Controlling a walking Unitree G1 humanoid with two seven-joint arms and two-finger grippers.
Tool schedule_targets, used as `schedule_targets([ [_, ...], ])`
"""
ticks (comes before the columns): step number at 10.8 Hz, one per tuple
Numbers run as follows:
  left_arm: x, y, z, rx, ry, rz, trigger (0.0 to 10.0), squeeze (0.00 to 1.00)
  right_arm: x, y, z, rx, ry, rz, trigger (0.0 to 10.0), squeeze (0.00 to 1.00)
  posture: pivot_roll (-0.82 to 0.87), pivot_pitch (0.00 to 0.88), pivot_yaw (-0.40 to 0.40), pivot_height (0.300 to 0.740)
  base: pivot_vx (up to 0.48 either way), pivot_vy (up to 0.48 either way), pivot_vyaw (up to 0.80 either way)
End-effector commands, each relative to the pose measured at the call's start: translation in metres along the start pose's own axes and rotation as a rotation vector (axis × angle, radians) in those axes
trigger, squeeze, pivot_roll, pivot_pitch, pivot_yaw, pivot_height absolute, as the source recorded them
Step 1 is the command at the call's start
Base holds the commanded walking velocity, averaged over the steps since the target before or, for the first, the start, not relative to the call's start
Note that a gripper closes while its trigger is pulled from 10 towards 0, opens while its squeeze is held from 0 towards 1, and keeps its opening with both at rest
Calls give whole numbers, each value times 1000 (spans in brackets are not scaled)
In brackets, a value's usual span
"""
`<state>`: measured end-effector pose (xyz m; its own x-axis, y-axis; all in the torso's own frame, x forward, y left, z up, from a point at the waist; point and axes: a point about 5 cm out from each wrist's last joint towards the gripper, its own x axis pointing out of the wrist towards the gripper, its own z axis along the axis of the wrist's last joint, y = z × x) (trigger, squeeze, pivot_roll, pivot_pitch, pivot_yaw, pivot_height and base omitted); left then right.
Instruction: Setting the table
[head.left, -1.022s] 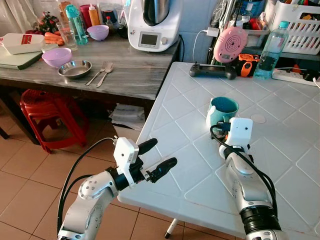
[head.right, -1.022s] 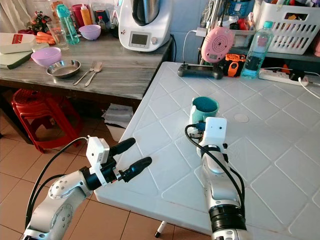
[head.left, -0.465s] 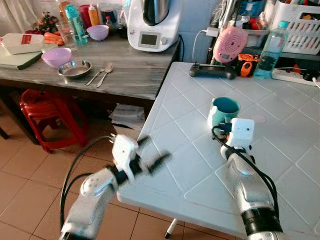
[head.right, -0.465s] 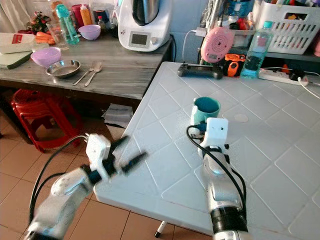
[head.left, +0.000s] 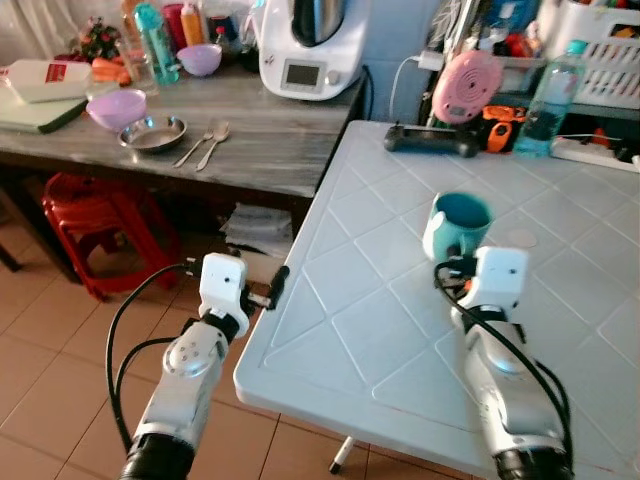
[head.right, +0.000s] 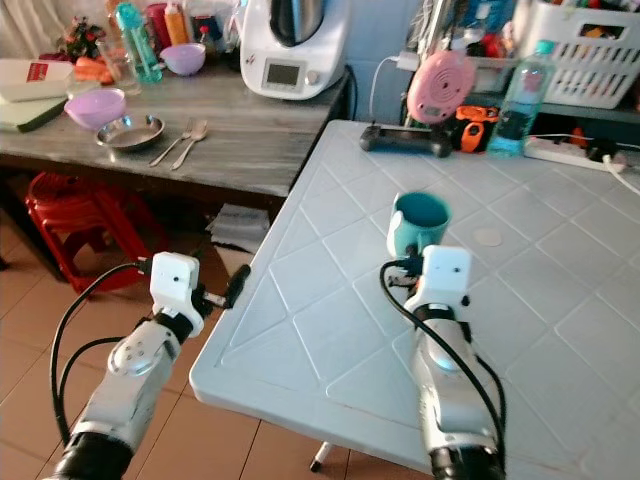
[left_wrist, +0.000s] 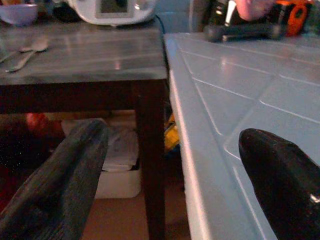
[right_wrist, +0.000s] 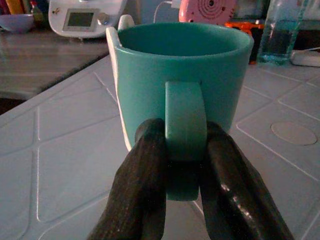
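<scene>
Teal mug (right_wrist: 184, 85): rigid, glazed, likely slippery, breakable; pinched at handle by right gripper (right_wrist: 185, 165); left gripper (left_wrist: 175, 170) released.

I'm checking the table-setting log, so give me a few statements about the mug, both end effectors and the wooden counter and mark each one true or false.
1. The right end effector is shut on the handle of the teal mug. True.
2. The mug lies tipped on its side. False: it stands upright on the white table.
3. The left end effector holds a spoon. False: its fingers are open and hold nothing, by the white table's edge.
4. A fork and a spoon lie on the wooden counter beside a metal bowl. True.
5. The water bottle stands on the wooden counter. False: it stands at the white table's far side.
</scene>
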<state>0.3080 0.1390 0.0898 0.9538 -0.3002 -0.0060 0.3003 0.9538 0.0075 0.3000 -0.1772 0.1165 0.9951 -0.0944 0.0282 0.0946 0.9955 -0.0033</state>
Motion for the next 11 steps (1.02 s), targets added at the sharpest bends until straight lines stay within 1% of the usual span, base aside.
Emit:
schedule_targets([
  [1, 5, 1, 5, -15, -24, 18, 10000, 0, -2, -8, 7, -5, -24, -18, 10000, 0, -6, 0, 14, 740, 0, 0, 0],
  [2, 12, -1, 8, -39, -31, 29, 10000, 0, -2, -12, 8, -9, -30, -15, 10000, 0, -13, 0, 26, 740, 0, 281, -556],
  [3, 16, -4, 10, -35, -44, 12, 10000, 0, 1, -14, 10, -11, -33, -22, 10000, 0, -15, 0, 28, 740, 0, 300, -544],
  [4, 20, -6, 12, -49, -51, 10, 10000, 0, 2, -14, 12, -12, -35, -21, 10000, 0, -16, 0, 31, 740, 0, 398, -638],
  [5, 24, -8, 14, -37, -63, 4, 10000, 0, 2, -12, 12, -28, -36, -14, 10000, 0, -14, 0, 31, 740, 0, 398, -800],
  [6, 25, -9, 14, -43, -67, 3, 10000, 0, 1, -10, 11, -28, -37, -6, 10000, 0, -12, 0, 27, 740, 0, 428, -450],
  [9, 23, -7, 12, -47, -77, 4, 10000, 0, 0, -6, 9, -29, -31, 7, 10000, 0, -5, 0, 25, 740, 0, 480, 0],
  [11, 23, -5, 12, -44, -77, -2, 10000, 0, 0, -3, 7, -23, -32, 4, 10000, 0, -3, 0, 37, 740, 0, 480, 0],
])
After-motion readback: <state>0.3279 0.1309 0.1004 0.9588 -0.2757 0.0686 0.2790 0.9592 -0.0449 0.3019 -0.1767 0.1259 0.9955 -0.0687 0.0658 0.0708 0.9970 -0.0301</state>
